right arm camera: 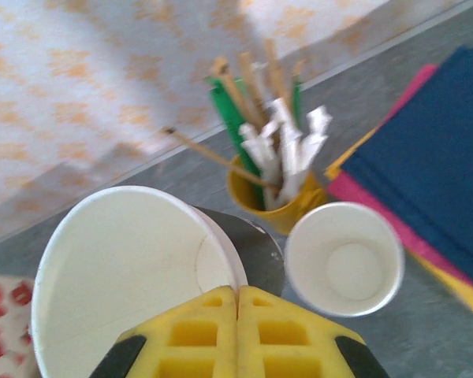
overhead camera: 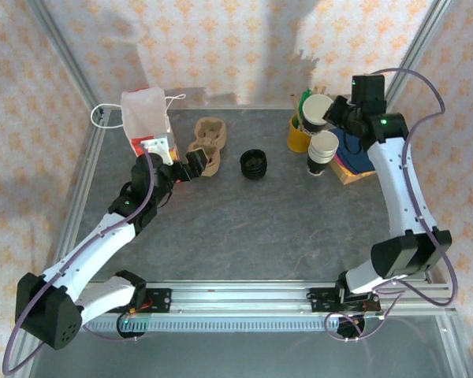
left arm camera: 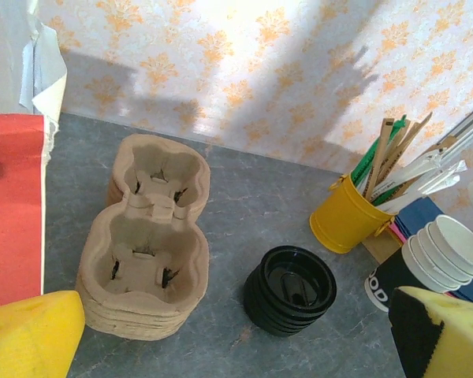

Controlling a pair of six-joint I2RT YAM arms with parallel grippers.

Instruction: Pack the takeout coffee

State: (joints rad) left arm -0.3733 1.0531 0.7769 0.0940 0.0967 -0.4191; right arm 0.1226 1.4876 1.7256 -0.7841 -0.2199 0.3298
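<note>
A paper cup is pinched at its rim by the right gripper, near the cup stack. The left gripper is spread wide.

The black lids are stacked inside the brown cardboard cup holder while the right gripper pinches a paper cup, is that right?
Not quite. The black lids are stacked on the table beside the brown cardboard cup holder, not inside it. The left wrist view shows its two pockets empty. The right gripper does pinch a paper cup.
</note>
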